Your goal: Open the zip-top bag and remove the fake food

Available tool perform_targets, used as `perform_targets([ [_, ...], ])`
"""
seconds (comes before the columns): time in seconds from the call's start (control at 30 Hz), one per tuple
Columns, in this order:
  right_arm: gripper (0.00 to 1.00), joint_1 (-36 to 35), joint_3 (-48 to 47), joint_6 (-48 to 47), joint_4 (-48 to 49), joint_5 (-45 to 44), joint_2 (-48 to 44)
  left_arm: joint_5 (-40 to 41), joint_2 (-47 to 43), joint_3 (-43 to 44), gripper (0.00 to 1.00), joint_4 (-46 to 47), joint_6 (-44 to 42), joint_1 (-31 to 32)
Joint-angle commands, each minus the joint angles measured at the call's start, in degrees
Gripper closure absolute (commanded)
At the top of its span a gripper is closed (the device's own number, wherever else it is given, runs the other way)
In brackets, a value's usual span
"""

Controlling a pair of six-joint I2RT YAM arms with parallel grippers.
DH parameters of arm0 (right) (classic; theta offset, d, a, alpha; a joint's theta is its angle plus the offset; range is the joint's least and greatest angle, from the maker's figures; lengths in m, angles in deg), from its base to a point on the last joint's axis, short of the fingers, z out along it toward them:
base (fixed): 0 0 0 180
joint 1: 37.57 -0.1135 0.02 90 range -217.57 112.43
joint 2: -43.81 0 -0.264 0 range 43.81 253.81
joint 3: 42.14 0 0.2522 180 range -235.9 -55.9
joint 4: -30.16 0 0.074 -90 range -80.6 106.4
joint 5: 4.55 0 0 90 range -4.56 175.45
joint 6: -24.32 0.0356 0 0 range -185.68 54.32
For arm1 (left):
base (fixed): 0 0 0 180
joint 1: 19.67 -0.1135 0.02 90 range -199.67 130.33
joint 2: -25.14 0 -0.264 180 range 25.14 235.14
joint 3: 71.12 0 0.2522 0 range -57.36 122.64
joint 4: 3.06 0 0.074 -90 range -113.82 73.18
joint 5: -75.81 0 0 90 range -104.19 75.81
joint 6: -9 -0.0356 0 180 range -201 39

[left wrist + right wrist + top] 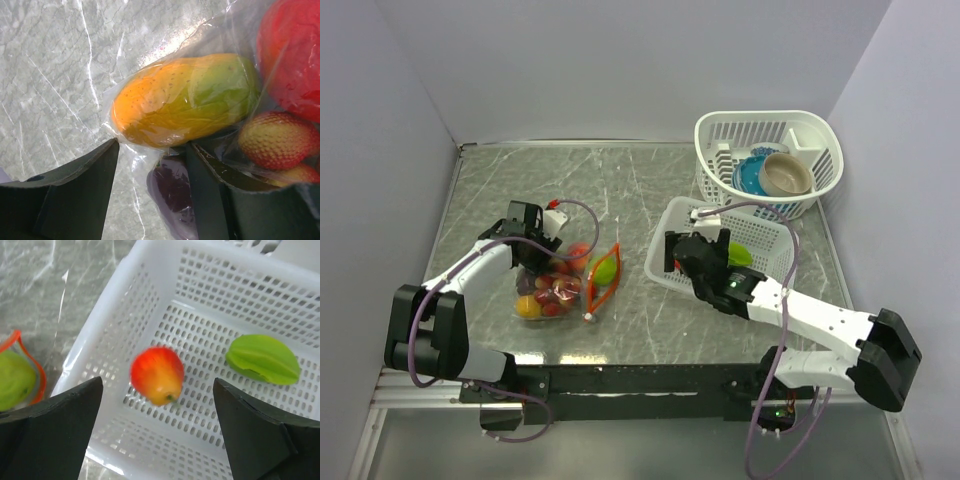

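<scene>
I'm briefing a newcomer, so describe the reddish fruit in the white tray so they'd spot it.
Find the white slotted tray on the table's right, in front of the round basket. Two pieces are in it: take the rounded one, red fading to yellow at its stem, not the flat green one.

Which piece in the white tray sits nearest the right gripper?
The red-and-yellow fruit, centred under the right gripper; the green piece lies aside.

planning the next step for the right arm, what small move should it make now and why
Probably swing the open right pincer left, over to the orange-red mouth of the clear crinkly zip-top bag: the red-yellow plastic fruit is already in the white slotted plastic tray, and a green plastic fruit sits right at that opening.
</scene>
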Motion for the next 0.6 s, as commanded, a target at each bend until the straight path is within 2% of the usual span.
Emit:
perform_targets([
  [0.0, 0.00, -0.4, 0.4, -2.1, 3.5, 2.8, -2.6, 0.8, -0.7, -1.1, 0.38, 0.2, -0.2, -0.2],
  [0.1, 0.00, -5.8, -0.5, -9.2, 7.0, 1.1, -2.0, 0.7, -0.9, -1.2, 0.38, 0.4, -0.5, -0.3],
  [0.17, 0.00, -12.6, -1.8, -12.6, 10.6, -1.8, 0.1, 0.7, -0.7, -1.1, 0.38, 0.5, -0.6, -0.3],
  [0.23, 0.00, -16.4, -2.1, -17.2, 14.1, -0.5, 3.8, 0.7, -0.4, -0.9, 0.38, 0.5, -0.6, -0.3],
  [0.37, 0.09, -16.7, -3.3, -17.8, 20.7, 5.1, 11.0, 0.8, -0.1, -0.5, 0.38, 0.5, -0.5, -0.3],
  [0.43, 0.17, -16.7, -4.6, -18.1, 22.3, 6.1, 15.8, 0.8, -0.3, -0.6, 0.38, 0.4, -0.7, -0.3],
  [0.57, 0.21, -16.6, -8.6, -19.6, 25.2, 7.7, 23.7, 1.4, -0.6, -0.4, 0.38, 0.3, -1.3, -0.3],
])
